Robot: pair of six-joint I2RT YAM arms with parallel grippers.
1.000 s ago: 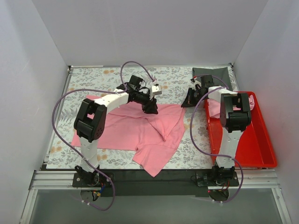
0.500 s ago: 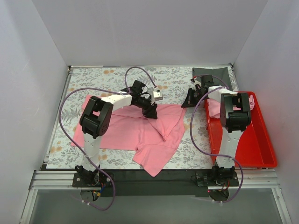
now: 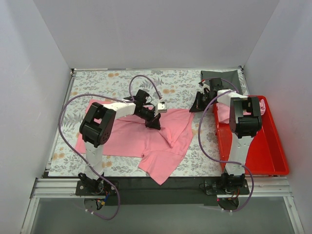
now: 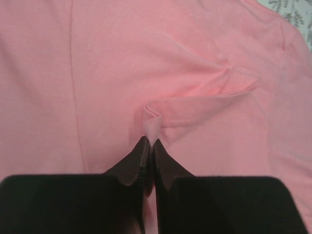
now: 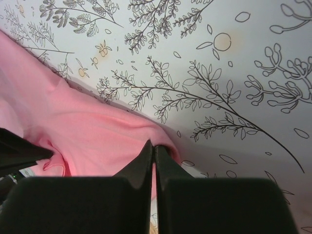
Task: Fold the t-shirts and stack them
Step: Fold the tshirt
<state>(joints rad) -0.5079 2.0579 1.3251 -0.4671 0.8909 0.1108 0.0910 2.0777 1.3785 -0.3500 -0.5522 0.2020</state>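
Observation:
A light-pink t-shirt (image 3: 131, 139) lies spread and creased on the floral table, one part hanging over the near edge. My left gripper (image 3: 154, 124) rests on its middle, shut on a small pinched fold of the fabric; the left wrist view shows the gripper (image 4: 150, 142) and the t-shirt (image 4: 195, 63) close up. My right gripper (image 3: 195, 108) is at the t-shirt's far right corner. In the right wrist view the gripper (image 5: 154, 146) is shut on the hem of the t-shirt (image 5: 87, 131). A second pink t-shirt (image 3: 223, 113) lies bunched in the red tray.
The red tray (image 3: 275, 146) stands along the table's right side. A dark grey bin (image 3: 219, 76) sits at the back right corner. The floral table cover (image 3: 107, 83) shows bare at the back left. White walls enclose the table.
My left gripper has moved a little toward the near left, come down to the shirt and closed on the fold. The right arm has not moved.

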